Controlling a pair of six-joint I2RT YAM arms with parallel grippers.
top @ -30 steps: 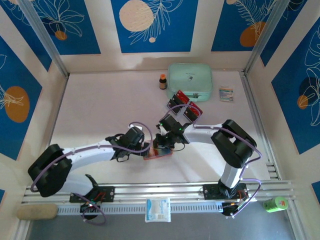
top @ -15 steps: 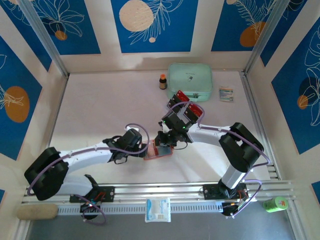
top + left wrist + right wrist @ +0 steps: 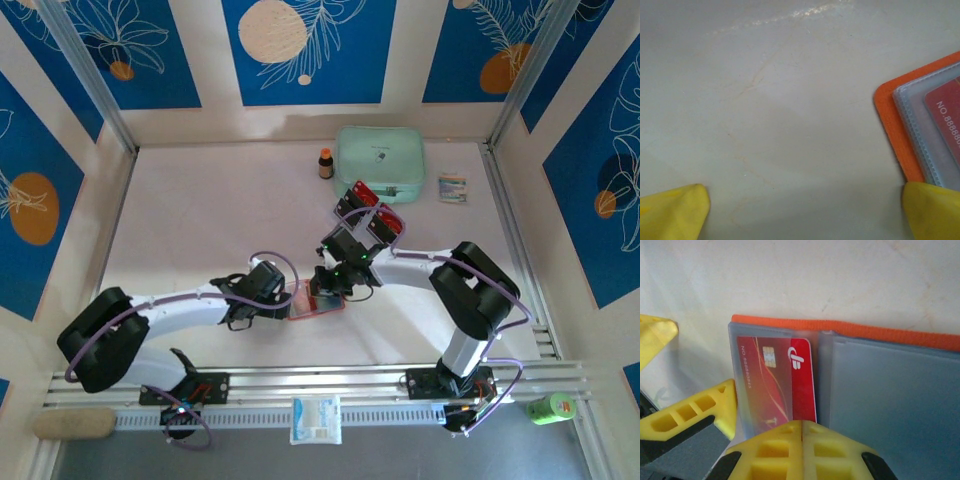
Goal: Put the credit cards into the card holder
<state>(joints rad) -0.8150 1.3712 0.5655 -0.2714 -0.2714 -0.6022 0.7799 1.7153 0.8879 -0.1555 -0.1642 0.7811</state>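
Nearest the rail, the left gripper [image 3: 802,212] is spread wide, nothing between its yellow fingers [image 3: 672,210]. One tip sits on the edge of the small orange wallet with clear grey-blue sleeves [image 3: 322,308], which lies open on the white table [image 3: 200,220]. Just beyond, the right gripper [image 3: 802,426] has its fingers pressed together, tips against the near edge of a red card with a gold chip [image 3: 772,385], which is partly under the left sleeve. Farther back, loose red and black cards [image 3: 362,194] lie beside a mint-green zip pouch [image 3: 380,160].
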